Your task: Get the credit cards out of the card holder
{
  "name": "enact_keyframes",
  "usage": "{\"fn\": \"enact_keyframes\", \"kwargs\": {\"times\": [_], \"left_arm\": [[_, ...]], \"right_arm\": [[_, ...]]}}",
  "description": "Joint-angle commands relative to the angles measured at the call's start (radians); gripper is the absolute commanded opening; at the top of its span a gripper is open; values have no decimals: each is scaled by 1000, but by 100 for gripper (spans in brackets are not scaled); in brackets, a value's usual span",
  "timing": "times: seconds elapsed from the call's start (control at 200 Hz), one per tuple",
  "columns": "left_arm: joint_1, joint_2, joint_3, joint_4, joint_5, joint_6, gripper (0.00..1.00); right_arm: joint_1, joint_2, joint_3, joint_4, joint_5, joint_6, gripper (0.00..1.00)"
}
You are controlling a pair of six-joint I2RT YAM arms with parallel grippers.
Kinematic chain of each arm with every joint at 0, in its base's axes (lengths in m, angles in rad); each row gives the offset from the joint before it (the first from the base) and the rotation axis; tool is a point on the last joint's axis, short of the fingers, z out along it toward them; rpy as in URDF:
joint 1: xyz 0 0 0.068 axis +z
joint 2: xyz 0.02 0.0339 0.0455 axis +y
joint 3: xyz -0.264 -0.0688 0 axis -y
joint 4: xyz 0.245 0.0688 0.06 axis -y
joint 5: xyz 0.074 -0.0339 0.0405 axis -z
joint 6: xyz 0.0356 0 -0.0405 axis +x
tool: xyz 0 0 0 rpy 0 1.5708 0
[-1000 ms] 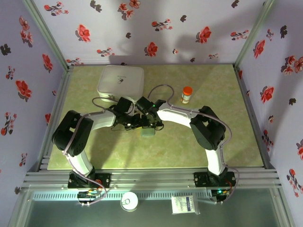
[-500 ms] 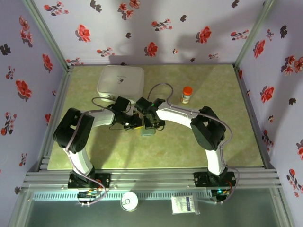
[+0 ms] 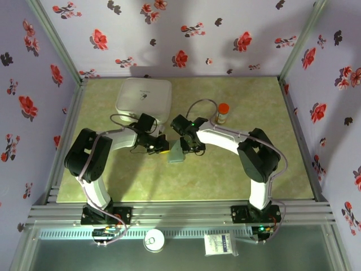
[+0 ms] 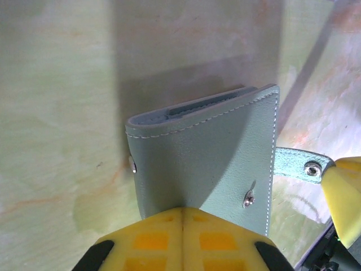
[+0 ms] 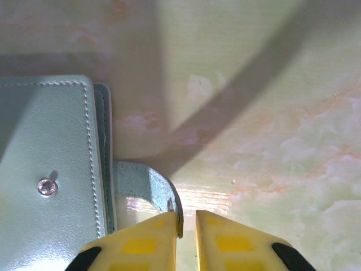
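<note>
At mid-surface [image 3: 254,169] the folded card holder [image 3: 176,153] is laid near-to-far, ringed by bare room; the left pincer [image 4: 181,221] is shut at its edge, the right pincer [image 5: 186,226] barely parted round its strap [image 5: 144,178].

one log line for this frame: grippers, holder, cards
left gripper: shut on card holder | right gripper: jaws slightly apart at strap end | card holder: folded, strap unsnapped | credit cards: not yet out

Top camera looks down over the whole counter [image 3: 254,169]; both wrist cameras sit close, sharing the card holder [image 4: 203,158].
</note>
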Motion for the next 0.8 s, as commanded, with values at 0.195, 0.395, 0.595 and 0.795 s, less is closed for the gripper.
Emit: {"fn": "enact_keyframes", "kwargs": {"times": [0.195,0.395,0.595,0.795], "left_arm": [[-22,-4,48,-67,-68,-30,14],[-27,7,55,-78,-78,-40,14],[-29,-6,73,-96,-90,-43,14],[-28,-28,83,-105,-102,-44,14]], "right_arm": [[-46,-35,-114,225,-174,31,29],[-60,0,-147,312,-235,48,25],[-74,14,-159,329,-235,45,18],[-84,29,-155,303,-215,28,20]]}}
